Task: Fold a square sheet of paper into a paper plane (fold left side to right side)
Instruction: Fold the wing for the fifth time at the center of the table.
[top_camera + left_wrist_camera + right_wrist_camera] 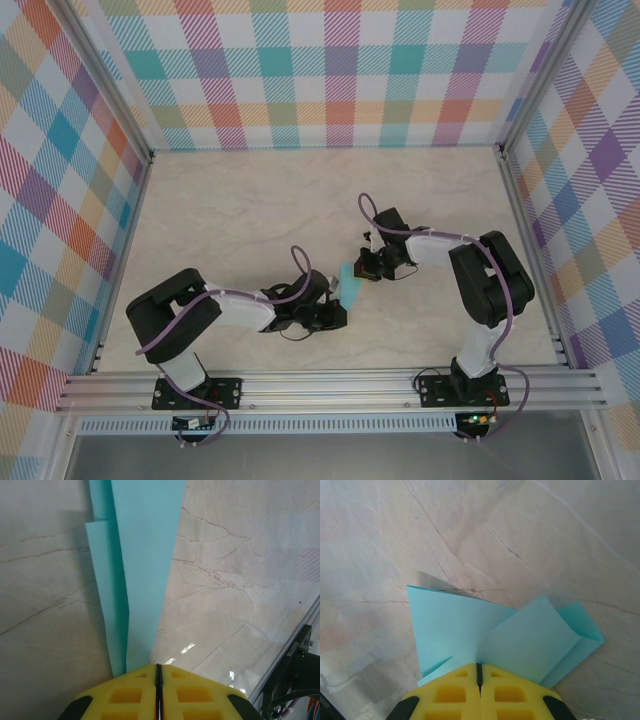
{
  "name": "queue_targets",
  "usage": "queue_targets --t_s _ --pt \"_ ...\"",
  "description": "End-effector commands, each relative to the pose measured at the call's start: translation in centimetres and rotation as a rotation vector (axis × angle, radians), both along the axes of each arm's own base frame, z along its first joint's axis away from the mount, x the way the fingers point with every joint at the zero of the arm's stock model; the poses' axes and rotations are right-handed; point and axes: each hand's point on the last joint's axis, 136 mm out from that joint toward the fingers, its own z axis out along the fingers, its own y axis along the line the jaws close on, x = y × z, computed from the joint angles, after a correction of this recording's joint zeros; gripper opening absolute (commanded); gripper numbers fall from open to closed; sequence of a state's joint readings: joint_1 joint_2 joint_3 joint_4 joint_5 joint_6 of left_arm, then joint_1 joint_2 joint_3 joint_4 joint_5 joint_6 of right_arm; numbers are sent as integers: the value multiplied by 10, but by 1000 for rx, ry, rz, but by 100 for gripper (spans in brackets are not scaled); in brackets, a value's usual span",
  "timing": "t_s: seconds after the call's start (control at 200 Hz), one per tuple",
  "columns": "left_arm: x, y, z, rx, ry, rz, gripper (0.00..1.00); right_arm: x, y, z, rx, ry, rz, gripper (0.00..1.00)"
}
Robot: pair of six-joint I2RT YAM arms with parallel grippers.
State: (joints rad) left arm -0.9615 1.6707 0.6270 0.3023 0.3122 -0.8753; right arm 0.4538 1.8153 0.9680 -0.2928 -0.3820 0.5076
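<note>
So the left gripper [158, 667] was shut and pressing on the paper plane [145, 555], near end. Same deal with the right gripper [479, 666], far end.

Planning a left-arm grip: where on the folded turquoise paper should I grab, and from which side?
Probably the folded paper at its narrow end, lengthwise along the crease: layers converge there into a flat stack, where the left gripper is pressing on it now.

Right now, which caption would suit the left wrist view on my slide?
Shut yellow jaws press on the narrow end of a folded light turquoise paper over a marbled table.
</note>
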Motion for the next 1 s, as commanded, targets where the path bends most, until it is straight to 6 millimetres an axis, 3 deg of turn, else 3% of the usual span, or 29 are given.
queue_targets --t_s 0.0,0.37,0.595,0.75,0.845,0.995 --pt "-25 28 -24 93 83 -1 10 -17 -33 -39 -191 77 -12 2" --pt "-39 42 -20 94 84 -12 8 -17 -33 -40 -194 85 -11 2" --pt "-12 32 32 9 -10 -7 9 -17 -32 -39 -188 85 -12 2" --pt "5 9 65 -56 -62 -56 10 -18 -32 -40 -189 87 -9 2" --pt "10 -7 64 -79 -53 -90 9 -18 -32 -40 -189 87 -10 2" --pt "18 -21 45 -62 -36 -111 8 -18 -32 -39 -189 89 -7 2"
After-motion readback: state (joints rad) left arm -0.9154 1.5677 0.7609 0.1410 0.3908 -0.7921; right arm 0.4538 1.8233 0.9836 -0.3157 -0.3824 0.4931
